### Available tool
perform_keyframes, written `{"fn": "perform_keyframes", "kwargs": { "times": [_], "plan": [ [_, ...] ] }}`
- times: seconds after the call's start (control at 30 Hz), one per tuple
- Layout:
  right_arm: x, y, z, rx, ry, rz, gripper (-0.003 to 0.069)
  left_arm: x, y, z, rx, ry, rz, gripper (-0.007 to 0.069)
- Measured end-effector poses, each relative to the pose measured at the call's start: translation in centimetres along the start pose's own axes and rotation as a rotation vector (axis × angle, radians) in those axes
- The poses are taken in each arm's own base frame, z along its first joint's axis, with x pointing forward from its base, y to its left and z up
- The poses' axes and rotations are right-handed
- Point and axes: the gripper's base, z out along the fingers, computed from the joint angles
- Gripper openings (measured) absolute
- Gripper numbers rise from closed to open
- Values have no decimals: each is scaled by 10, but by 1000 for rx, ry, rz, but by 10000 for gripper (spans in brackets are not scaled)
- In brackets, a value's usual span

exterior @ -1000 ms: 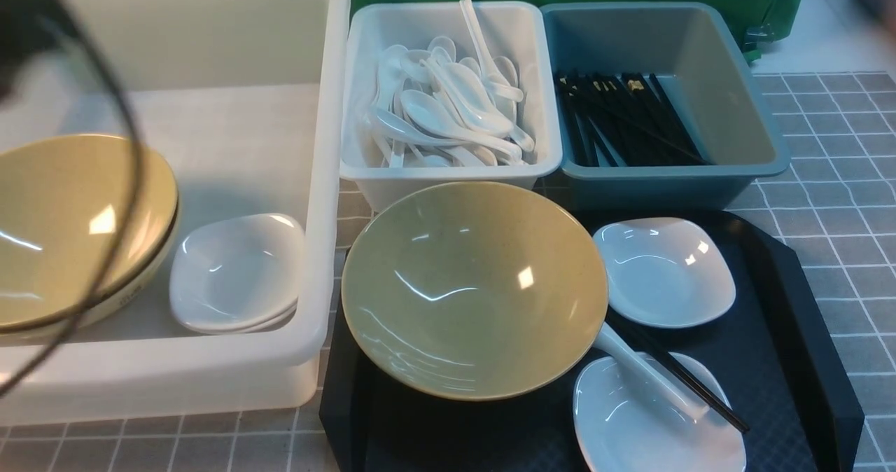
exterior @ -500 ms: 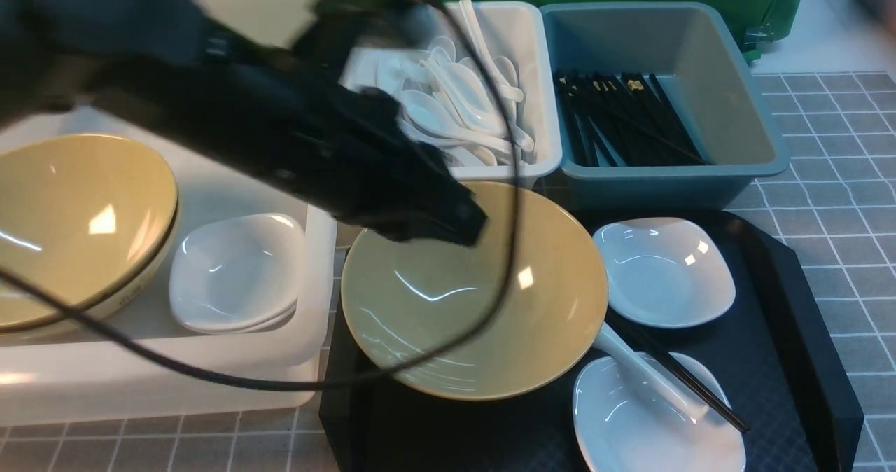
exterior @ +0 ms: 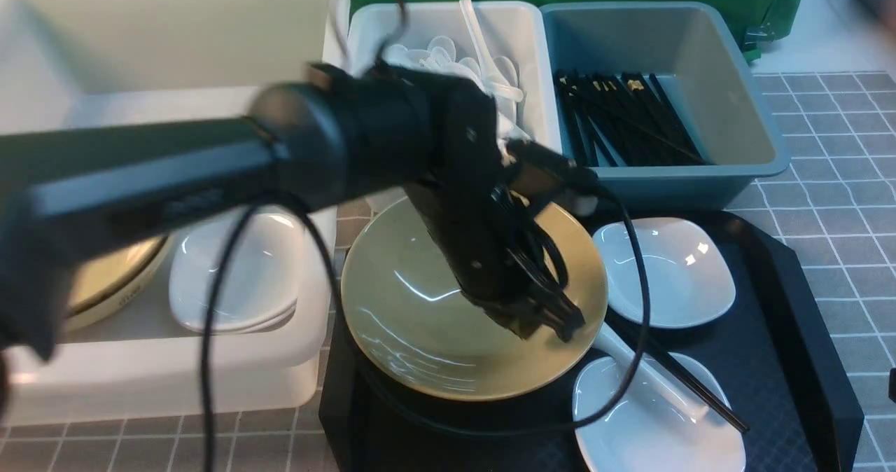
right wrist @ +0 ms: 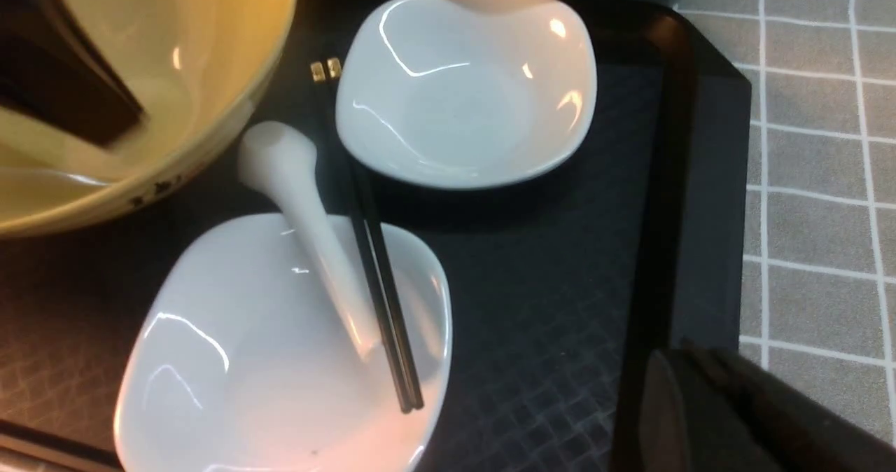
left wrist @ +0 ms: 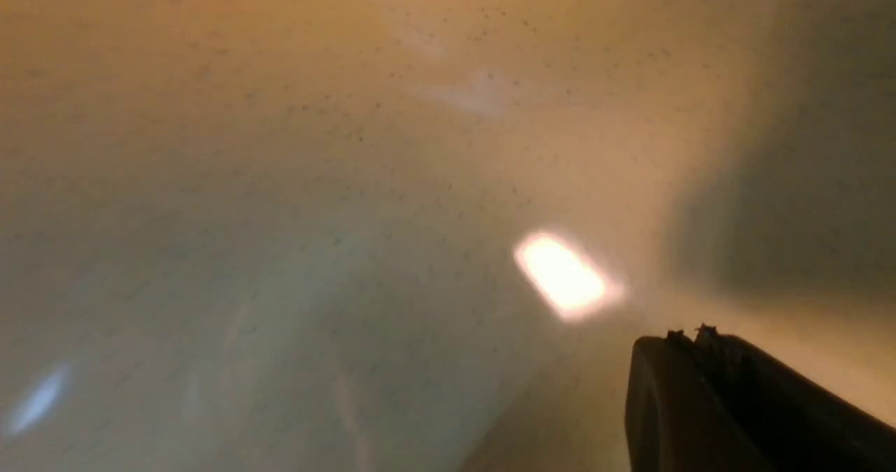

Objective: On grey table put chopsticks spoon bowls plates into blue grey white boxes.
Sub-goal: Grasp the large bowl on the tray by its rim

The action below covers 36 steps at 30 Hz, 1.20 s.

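inside the beige bowl (exterior: 409, 304), the left gripper (exterior: 560, 326) hangs, jaws seemingly together, near its rim.

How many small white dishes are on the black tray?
2. The far dish sits right of the bowl; the near dish has the spoon and chopsticks across it. The arm could hide more.

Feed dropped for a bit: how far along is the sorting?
Done: bowls and plates in the tub, spoons in the white box, chopsticks in the blue box. In hand: left gripper, jaws shut and empty, inside the tray bowl. Left: that bowl, two tray plates, one spoon, one chopstick pair.
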Motion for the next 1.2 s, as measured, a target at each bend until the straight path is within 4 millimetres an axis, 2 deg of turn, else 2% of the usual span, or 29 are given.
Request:
{"fn": "perform_keyframes", "kwargs": {
  "times": [0.03, 0.17, 0.27, 0.33, 0.4, 0.57, 0.67, 0.77, 0.9, 1.03, 1.2],
  "plan": [
    [0, 0, 0, -1, 0, 1, 34, 0, -1, 9, 34, 10, -33, -9],
    [0, 0, 0, -1, -1, 1, 34, -4, -9, 13, 146, -13, -100, -8],
    [0, 0, 0, -1, -2, 1, 34, -14, -18, 5, 232, -65, -87, -8],
    [0, 0, 0, -1, -2, 1, 34, -19, -19, 0, 239, -88, -62, -6],
    [0, 0, 0, -1, -2, 1, 34, -29, -16, -13, 204, -114, 1, 9],
    [0, 0, 0, -1, -3, -1, 34, -33, 11, -34, 10, -48, 88, 111],
    [0, 0, 0, -1, -3, -5, 34, -29, 39, -44, -176, 17, 55, 233],
    [0, 0, 0, -2, -4, -6, 34, -25, 57, -49, -307, 38, -32, 374],
    [-1, 2, 0, -15, -12, -23, 34, -24, 67, -46, -391, 57, -72, 500],
    [-1, 3, 1, -24, -18, -32, 34, -23, 72, -33, -402, 89, -80, 548],
    [1, 3, 1, -27, -14, -36, 34, -21, 76, -13, -383, 134, -87, 536]
  ]
}}
